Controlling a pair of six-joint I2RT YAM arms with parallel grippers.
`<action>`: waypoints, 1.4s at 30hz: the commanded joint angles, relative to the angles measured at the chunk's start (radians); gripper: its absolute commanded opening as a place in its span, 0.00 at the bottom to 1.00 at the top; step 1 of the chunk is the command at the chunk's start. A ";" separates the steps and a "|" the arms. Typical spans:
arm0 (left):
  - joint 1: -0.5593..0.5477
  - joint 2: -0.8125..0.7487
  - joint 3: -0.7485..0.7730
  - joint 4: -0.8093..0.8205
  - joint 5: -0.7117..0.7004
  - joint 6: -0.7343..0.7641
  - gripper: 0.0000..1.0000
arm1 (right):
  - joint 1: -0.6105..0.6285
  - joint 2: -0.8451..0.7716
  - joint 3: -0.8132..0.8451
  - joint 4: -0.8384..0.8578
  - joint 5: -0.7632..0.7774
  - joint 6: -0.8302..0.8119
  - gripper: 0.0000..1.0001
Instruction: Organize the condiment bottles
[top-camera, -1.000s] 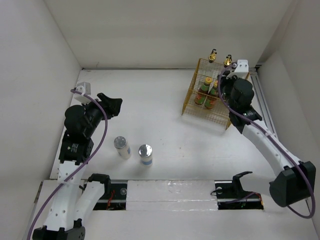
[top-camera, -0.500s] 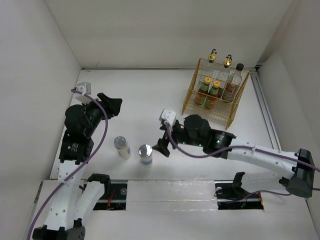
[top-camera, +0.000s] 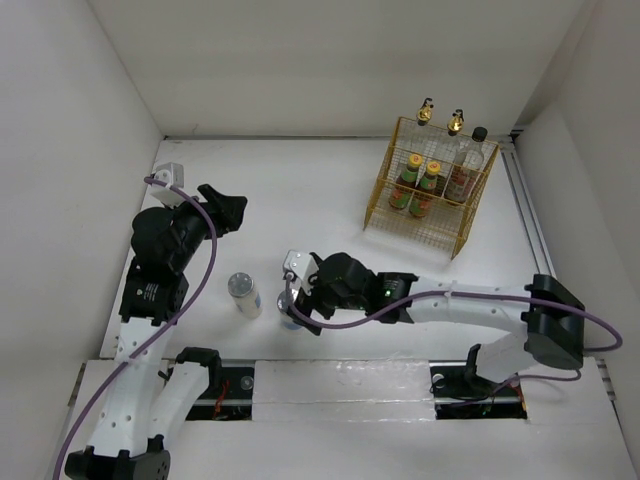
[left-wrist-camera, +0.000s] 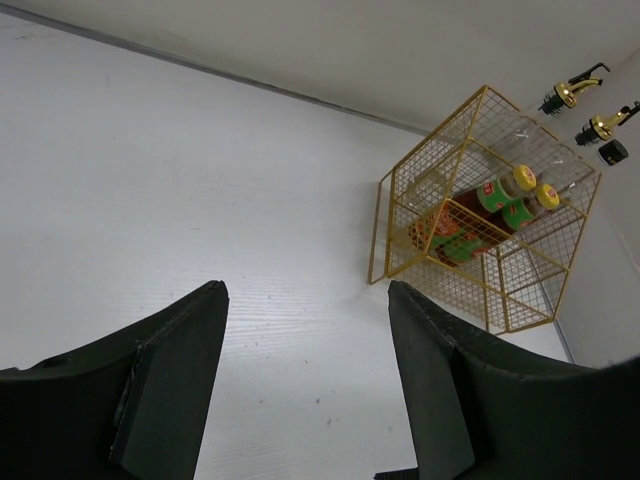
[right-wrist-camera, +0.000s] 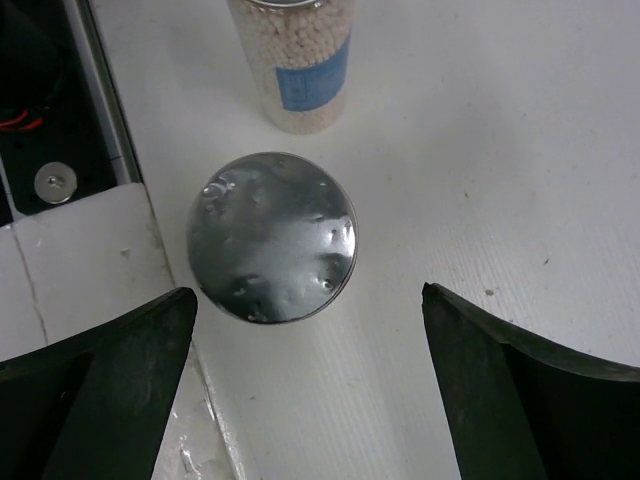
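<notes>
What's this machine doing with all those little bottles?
The right arm's pincer hangs open right above a short silver-lidded jar on the white table, not gripping it. A second such jar stands beside it. Five other bottles sit at the yellow wire basket. The left pincer is open and empty.

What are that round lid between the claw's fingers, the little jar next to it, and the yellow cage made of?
The lid looks like metal: shiny silver, with mirror-like reflections and small dents. The jar is clear glass or plastic, I cannot tell which; pale beads show through behind a blue label. The basket is a thin wire grid, probably metal with a yellow coating.
</notes>
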 joint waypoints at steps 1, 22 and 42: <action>0.005 -0.009 -0.012 0.051 0.005 0.006 0.61 | 0.007 0.037 0.064 0.069 0.053 -0.004 1.00; 0.005 -0.019 -0.012 0.055 0.051 0.015 0.61 | 0.040 0.033 0.023 0.259 0.234 0.088 0.26; 0.005 -0.039 -0.003 0.064 0.115 0.015 0.62 | -0.823 -0.414 0.201 -0.056 0.588 0.144 0.18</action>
